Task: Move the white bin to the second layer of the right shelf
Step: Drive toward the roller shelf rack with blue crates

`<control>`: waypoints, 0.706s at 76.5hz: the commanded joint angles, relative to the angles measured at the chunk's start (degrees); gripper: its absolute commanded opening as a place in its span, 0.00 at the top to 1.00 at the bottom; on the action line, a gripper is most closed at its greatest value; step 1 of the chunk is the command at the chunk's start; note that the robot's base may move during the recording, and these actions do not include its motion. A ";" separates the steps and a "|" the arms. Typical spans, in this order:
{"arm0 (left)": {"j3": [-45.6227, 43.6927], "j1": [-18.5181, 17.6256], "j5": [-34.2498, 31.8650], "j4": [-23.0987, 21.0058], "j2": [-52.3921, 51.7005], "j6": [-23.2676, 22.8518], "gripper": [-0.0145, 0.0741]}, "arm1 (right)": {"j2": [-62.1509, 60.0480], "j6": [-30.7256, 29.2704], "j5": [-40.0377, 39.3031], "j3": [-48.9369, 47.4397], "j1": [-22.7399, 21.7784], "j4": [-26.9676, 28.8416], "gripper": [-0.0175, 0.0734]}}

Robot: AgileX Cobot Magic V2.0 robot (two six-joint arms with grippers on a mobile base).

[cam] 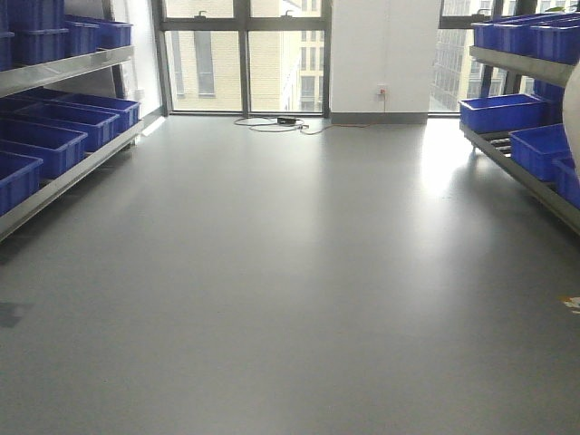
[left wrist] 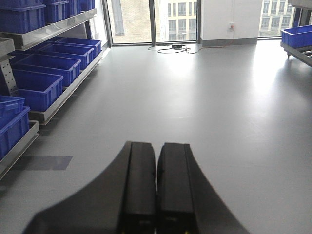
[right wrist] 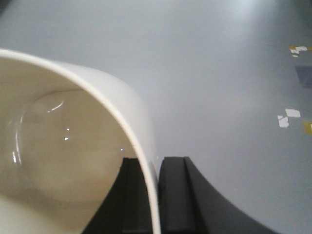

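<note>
Nearest the right wrist camera, the right gripper [right wrist: 157, 165] was clamped on the bin [right wrist: 73, 141], one finger inside the mouth and the other outside, with the wall pinched between them at the rim. The bin's mouth opened toward that camera and its rounded base lay farther off, so its axis ran away from the lens, mouth to base. It hung over the bare grey floor [right wrist: 219, 73], touching nothing but the gripper. Scraps of tape [right wrist: 287, 117] dotted the floor to the right.

In the left wrist view the left gripper [left wrist: 157, 148] was closed, fingers pressed together with nothing between them, over the same floor.

Only the right wrist view showed the grip. In the front view the bin was at most a pale blurred edge [cam: 573, 127] at the far right, and the left wrist view showed none of it.

Farther out, blue crates [cam: 41, 145] filled the left rack [cam: 72, 177] on both levels. More crates [cam: 503, 113] sat on the right rack [cam: 512, 168], crowding its lower level, where a short run of rails [cam: 497, 142] showed between them. The bin was well apart from that rack.

At the back, a cable [cam: 272, 124] lay coiled on the floor before the windows [cam: 245, 54] and a white wall [cam: 385, 54].
</note>
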 commanded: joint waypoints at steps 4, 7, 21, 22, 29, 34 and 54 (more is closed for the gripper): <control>2.11 -0.07 -5.01 0.00 -0.90 -0.30 0.74 | 0.34 -0.22 -4.94 -1.75 -0.28 0.54 0.75; 2.11 -0.07 -5.01 0.00 -0.90 -0.30 0.74 | 0.34 -0.22 -4.94 -1.75 -0.28 0.54 0.75; 2.11 -0.07 -5.01 0.00 -0.90 -0.30 0.74 | 0.34 -0.22 -4.94 -1.75 -0.28 0.54 0.75; 2.11 -0.07 -5.01 0.00 -0.90 -0.30 0.74 | 0.34 -0.22 -4.94 -1.75 -0.28 0.54 0.75; 2.11 -0.07 -5.01 0.00 -0.90 -0.30 0.74 | 0.34 -0.22 -4.94 -1.75 -0.28 0.54 0.75; 2.11 -0.07 -5.01 0.00 -0.90 -0.30 0.74 | 0.34 -0.22 -4.94 -1.75 -0.28 0.54 0.75; 2.11 -0.07 -5.01 0.00 -0.90 -0.30 0.74 | 0.34 -0.22 -4.94 -1.75 -0.28 0.54 0.75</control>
